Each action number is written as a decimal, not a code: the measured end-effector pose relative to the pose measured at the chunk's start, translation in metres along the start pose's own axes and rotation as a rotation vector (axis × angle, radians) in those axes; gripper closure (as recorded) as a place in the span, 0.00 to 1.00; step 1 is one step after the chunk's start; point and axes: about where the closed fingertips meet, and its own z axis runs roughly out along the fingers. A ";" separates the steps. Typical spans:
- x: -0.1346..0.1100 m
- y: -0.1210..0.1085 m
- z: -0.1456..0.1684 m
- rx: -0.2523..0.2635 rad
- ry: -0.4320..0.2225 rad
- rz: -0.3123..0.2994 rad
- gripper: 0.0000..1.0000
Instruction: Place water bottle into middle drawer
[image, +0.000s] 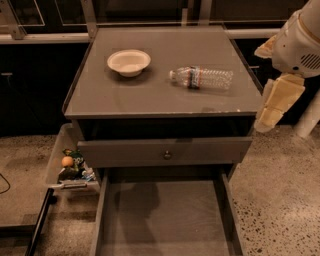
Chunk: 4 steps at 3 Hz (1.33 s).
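The water bottle (202, 78) lies on its side on the grey cabinet top (160, 97), at the right, with its pale cap pointing left. The middle drawer (165, 220) is pulled out at the bottom of the view, and its flat grey floor is bare. My gripper (277, 105) hangs from the white arm (300, 42) off the cabinet's right edge. It is to the right of the bottle and slightly nearer the camera, and it holds nothing that I can see.
A white bowl (128, 62) sits on the cabinet top, left of the bottle. A grey drawer front with a round knob (166, 154) stands above the open drawer. A clear bin of snacks (67, 165) hangs at the cabinet's left side. The floor is speckled.
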 end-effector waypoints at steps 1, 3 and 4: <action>0.000 -0.024 0.014 0.038 -0.086 -0.014 0.00; -0.010 -0.074 0.035 0.094 -0.347 -0.048 0.00; -0.024 -0.091 0.046 0.060 -0.467 -0.050 0.00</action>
